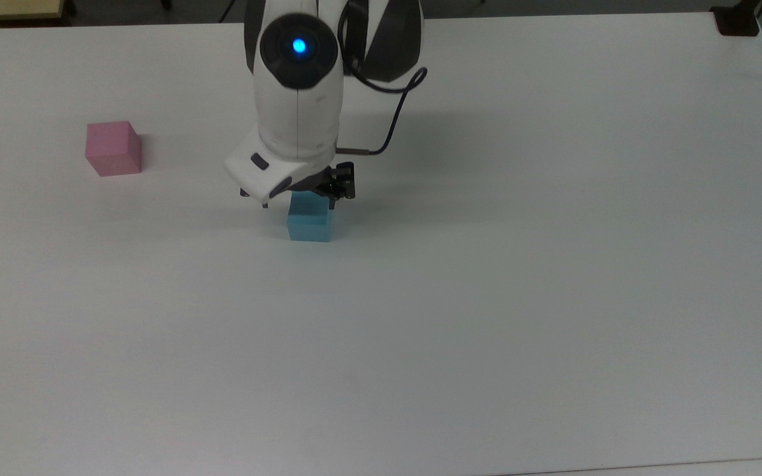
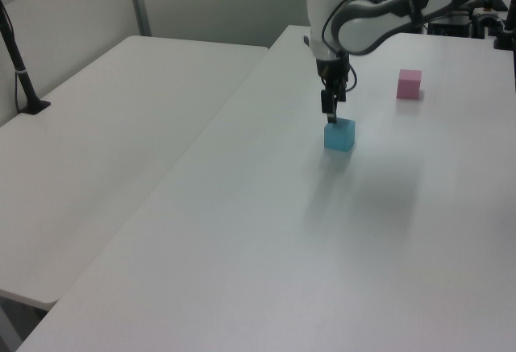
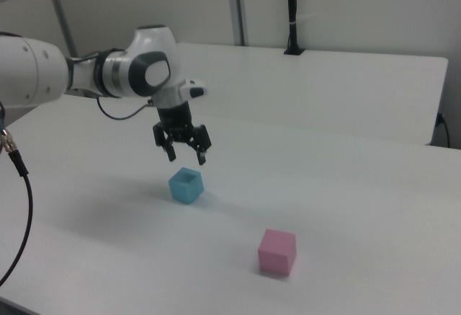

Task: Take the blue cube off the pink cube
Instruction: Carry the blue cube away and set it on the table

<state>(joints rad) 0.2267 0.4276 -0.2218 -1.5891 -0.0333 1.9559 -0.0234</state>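
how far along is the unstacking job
Essentially done: the blue cube sits on the table, well apart from the pink cube. The gripper hangs just above the blue cube, jaws open and holding nothing. What looks left is only pulling the arm away.

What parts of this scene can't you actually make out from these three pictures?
- The far part of the blue cube in the top view: the arm's white wrist and the gripper overlap it.
- The undersides of the blue cube and the pink cube: both rest flat on the white table.
- The arm's base: cut off by the top view's upper edge, the right view's left edge and the left view's right edge.
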